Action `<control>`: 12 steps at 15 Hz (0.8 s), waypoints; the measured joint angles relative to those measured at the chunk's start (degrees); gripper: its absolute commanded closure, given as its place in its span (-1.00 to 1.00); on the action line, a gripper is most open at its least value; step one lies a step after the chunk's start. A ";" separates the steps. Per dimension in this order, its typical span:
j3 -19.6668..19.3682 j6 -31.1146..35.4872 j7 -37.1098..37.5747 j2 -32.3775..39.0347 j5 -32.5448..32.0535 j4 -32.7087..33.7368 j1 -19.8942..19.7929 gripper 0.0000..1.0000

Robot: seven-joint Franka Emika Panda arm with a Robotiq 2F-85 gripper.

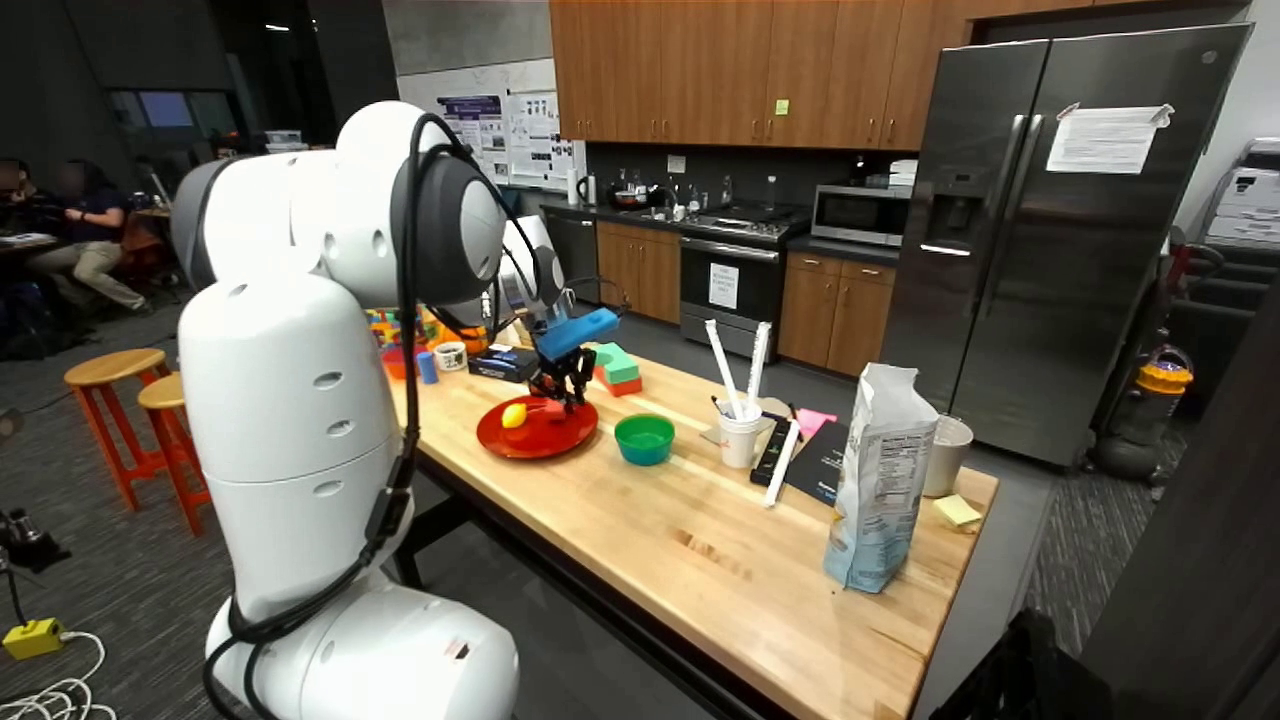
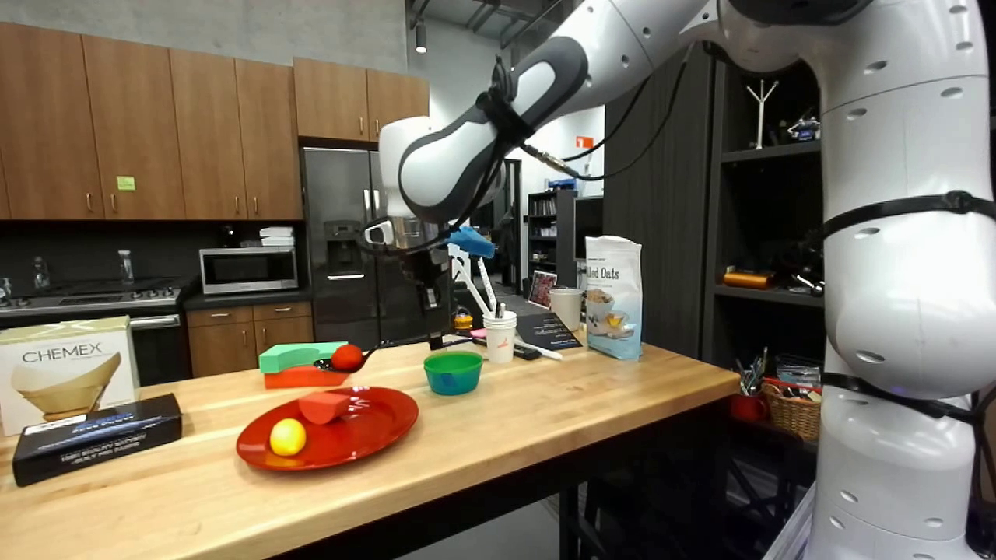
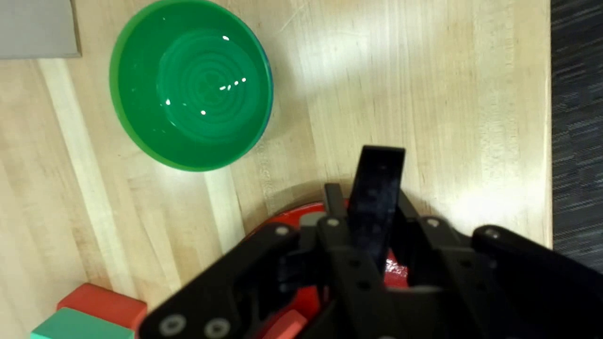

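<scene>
The robot-side long edge of the table (image 2: 560,404) runs near the red plate (image 2: 362,428), and wood shows between that edge and the green bowl (image 3: 191,89). Above the plate, the gripper (image 3: 370,212) is clamped on the handle of a black spoon (image 3: 378,165), whose dark scoop carries a shiny red ball (image 2: 347,358). A yellow fruit (image 2: 288,437) and a red block (image 2: 323,406) lie on the plate; stacked green and red blocks (image 2: 288,362) stand toward the table's far long edge, a white cup (image 2: 500,340) past the bowl.
</scene>
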 measured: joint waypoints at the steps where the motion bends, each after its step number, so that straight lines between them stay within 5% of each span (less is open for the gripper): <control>1: -0.26 -0.24 0.01 -1.05 -0.07 -0.63 0.00 0.88; 12: -3.65 -4.69 1.77 -5.97 -0.52 -6.96 -0.26 0.88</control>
